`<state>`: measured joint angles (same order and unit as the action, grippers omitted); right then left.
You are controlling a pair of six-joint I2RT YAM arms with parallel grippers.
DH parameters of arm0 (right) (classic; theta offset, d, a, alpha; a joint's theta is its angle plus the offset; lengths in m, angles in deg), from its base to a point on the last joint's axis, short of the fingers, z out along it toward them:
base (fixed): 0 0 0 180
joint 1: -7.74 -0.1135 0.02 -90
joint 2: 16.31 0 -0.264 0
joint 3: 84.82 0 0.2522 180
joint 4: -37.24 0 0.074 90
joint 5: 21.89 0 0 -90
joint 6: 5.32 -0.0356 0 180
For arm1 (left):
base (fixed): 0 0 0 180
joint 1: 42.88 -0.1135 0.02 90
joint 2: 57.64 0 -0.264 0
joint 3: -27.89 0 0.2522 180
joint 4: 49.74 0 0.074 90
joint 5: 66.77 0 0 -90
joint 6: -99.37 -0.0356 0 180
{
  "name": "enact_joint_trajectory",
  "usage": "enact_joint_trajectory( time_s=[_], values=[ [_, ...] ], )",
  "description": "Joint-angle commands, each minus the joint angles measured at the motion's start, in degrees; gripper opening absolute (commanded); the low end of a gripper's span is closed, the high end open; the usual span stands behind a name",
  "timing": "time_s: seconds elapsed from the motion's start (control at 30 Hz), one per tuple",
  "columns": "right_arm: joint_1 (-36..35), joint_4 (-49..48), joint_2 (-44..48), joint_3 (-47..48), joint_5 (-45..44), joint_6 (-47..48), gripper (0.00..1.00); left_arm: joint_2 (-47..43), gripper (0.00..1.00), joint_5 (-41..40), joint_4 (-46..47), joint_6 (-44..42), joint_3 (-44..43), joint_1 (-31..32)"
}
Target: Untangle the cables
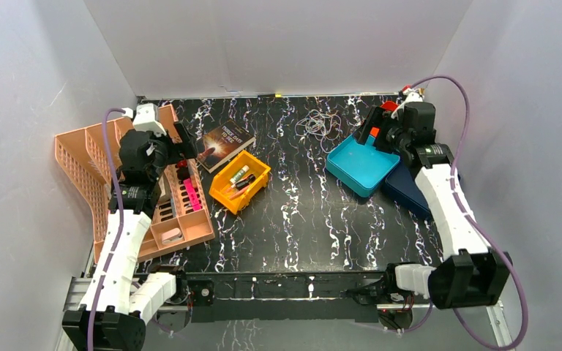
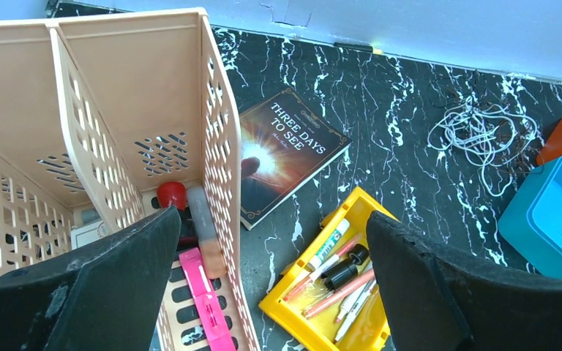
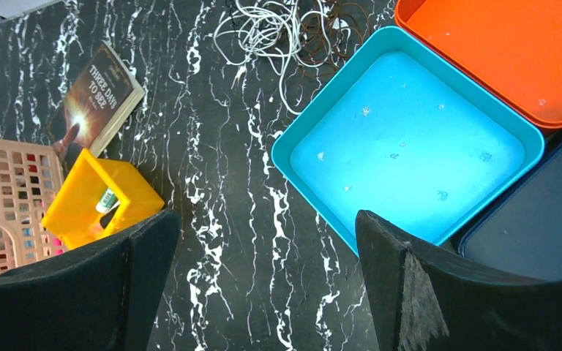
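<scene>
Found cables (image 1: 317, 124) heaped at far table edge, just beside teal tray (image 1: 362, 164). Saw left gripper (image 2: 272, 219) and right gripper (image 3: 267, 219) spread wide, holding nothing, neither touching heap. Judged risk: pinching several thin loops together, tightening knots; snagging strands on tray rim. Read book (image 2: 289, 153) cover: "THREE DAYS TO SEE".

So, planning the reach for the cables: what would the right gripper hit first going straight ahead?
Probably bare tabletop, beside the blue tray; the cables lie farther off. Depth is unclear.
</scene>
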<state>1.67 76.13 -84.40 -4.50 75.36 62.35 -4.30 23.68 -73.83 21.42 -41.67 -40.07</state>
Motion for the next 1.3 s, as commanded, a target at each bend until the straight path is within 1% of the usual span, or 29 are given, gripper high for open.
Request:
enact_joint_trajectory(
  time_s=[0.0,0.1,0.23,0.33,0.53,0.77,1.03,1.27],
  values=[
    [0.2,-5.4,-6.4,5.7,0.8,0.7,0.98,-1.2,0.98,-0.6,4.0,-2.0,2.6,0.8],
    [-0.5,-6.9,-12.0,8.4,-0.4,1.4,0.98,-2.5,0.98,-1.4,4.3,-2.1,4.2,1.4],
    [-3.4,-8.7,-20.1,14.0,-5.1,2.8,0.98,-3.3,0.98,-0.9,5.0,-2.2,6.3,1.9],
    [-5.3,-10.0,-26.4,18.9,-6.5,4.0,0.98,-3.9,0.98,-0.8,5.8,-2.2,8.3,2.2],
    [-6.5,-5.7,-41.6,34.4,-7.1,9.2,0.98,-4.6,0.98,-0.4,6.1,-2.1,9.0,2.3],
    [-7.7,-2.7,-55.6,49.7,-7.2,10.5,0.98,-4.7,0.98,0.3,6.1,-2.1,9.5,2.3],
    [-8.4,0.8,-66.7,63.3,-9.4,11.4,0.98,-4.6,0.98,0.2,5.8,-2.4,9.6,2.3],
    [-8.8,0.6,-71.3,65.0,-8.9,13.7,0.98,-4.4,0.98,0.7,5.9,-2.6,9.5,2.2]
  ],
)
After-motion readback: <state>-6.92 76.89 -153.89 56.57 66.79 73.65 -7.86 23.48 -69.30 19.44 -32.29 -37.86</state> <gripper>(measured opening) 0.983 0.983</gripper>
